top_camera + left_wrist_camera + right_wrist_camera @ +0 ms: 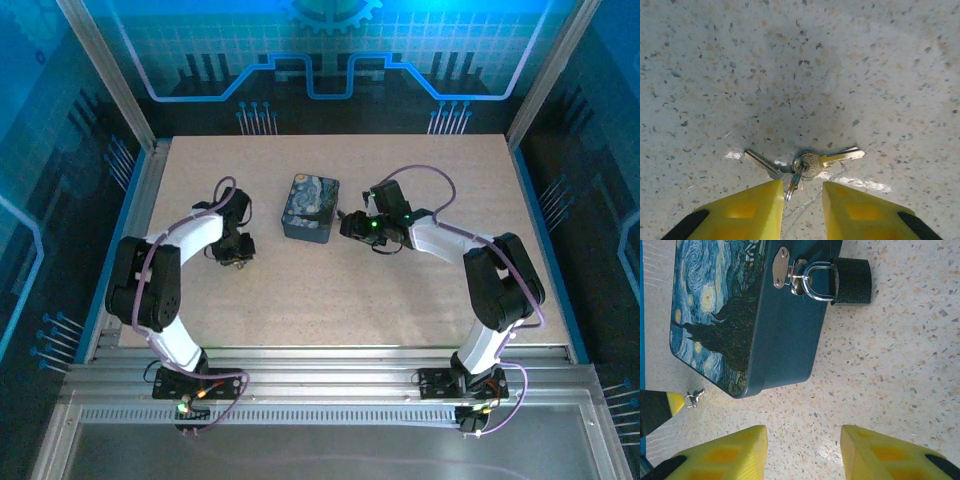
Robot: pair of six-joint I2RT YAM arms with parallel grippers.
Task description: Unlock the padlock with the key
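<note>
Looks down from high at the near edge over the whole table (430, 290); sits close above it at each wrist; shares the tin (310, 208) between top and right-wrist views.

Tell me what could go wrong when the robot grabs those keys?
The keys lie flat on the table, so the open left gripper may slip over them or pinch only the ring. The padlock hangs from the hasp of the dark blue tin; with the right gripper open, nothing steadies it.
</note>
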